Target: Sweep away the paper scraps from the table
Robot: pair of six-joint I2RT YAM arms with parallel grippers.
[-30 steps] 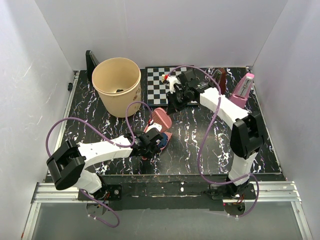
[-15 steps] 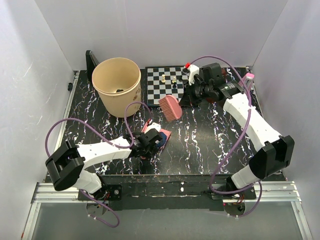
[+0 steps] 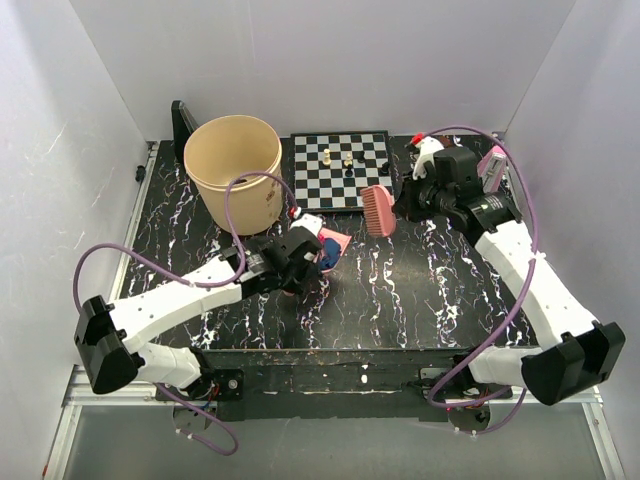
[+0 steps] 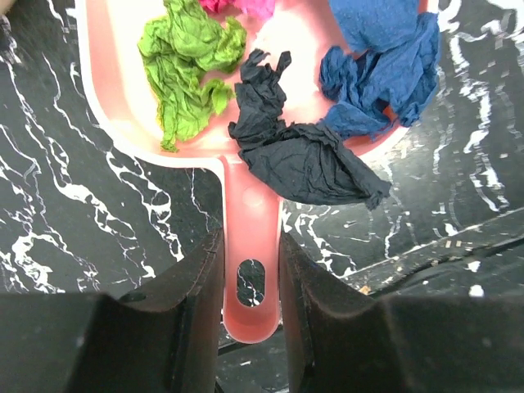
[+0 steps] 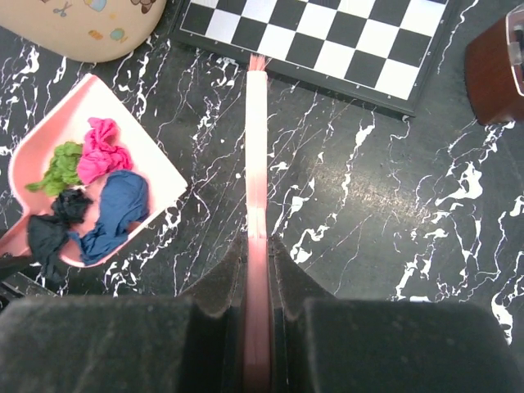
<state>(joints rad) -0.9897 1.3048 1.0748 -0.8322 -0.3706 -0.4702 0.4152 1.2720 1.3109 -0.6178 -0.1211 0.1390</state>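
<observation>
My left gripper point(image 3: 296, 262) point(image 4: 250, 286) is shut on the handle of a pink dustpan point(image 4: 246, 205) point(image 3: 333, 244) point(image 5: 57, 155), held above the black marbled table point(image 3: 420, 280). In the pan lie paper scraps: green point(image 4: 190, 65), black point(image 4: 299, 155), dark blue point(image 4: 385, 74) and magenta point(image 5: 98, 147). My right gripper point(image 3: 408, 200) point(image 5: 257, 246) is shut on a pink brush point(image 3: 378, 210) point(image 5: 257, 147), held edge-on near the chessboard's near edge.
A beige bucket point(image 3: 232, 170) stands at the back left. A chessboard point(image 3: 340, 170) with a few small pieces lies at the back centre. A brown object point(image 3: 491, 170) and a pink one stand at the back right. White walls close in the table.
My left arm has moved the dustpan up and toward the bucket. My right arm has swung right and carried the brush away from the dustpan to the chessboard's right corner.
</observation>
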